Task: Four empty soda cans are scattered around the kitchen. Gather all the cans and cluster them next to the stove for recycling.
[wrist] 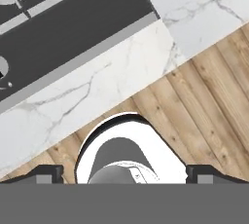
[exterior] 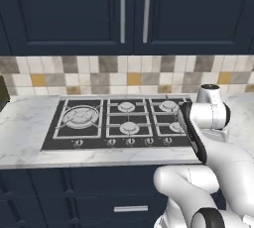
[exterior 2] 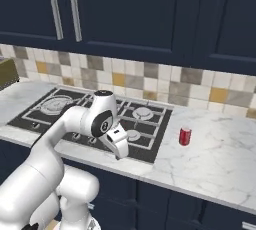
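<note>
A home kitchen: gas stove (exterior: 119, 123) in marble counter (exterior 2: 220, 149), navy cabinets (exterior: 74, 9) above.

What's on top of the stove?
The stove carries grates and silver burners, no cans. The arm covers its right edge in the left base view. One red can stands on the counter beside it.
</note>
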{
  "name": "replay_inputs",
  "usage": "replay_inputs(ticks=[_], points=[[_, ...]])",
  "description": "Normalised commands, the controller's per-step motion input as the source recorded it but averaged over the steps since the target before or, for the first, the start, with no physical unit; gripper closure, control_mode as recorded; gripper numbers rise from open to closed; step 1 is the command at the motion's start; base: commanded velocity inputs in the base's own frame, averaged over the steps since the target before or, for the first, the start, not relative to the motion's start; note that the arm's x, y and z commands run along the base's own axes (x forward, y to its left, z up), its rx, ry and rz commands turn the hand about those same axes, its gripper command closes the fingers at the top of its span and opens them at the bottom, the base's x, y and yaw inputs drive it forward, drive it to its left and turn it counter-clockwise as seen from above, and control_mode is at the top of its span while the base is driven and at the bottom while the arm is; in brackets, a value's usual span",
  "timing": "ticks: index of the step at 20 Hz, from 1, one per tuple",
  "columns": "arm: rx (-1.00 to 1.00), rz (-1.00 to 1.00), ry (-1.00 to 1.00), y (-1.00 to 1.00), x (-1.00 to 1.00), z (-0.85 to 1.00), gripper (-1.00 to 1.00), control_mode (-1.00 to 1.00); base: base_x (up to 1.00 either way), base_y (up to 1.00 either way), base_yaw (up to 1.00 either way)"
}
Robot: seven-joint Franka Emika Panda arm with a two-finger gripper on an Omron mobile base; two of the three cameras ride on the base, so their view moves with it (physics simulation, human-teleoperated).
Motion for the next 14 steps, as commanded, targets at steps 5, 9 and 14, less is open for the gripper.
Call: replay_inputs(ticks=[5,9,14], points=[[0.0,0.0,0.0,0.0,0.0,0.0,-1.0,1.0,0.04,0.74,0.0],[0.0,0.0,0.0,0.0,0.0,0.0,-1.0,1.0,0.06,0.74,0.0],[0.0,0.0,0.0,0.0,0.0,0.0,-1.0,1.0,0.06,0.74,0.0]])
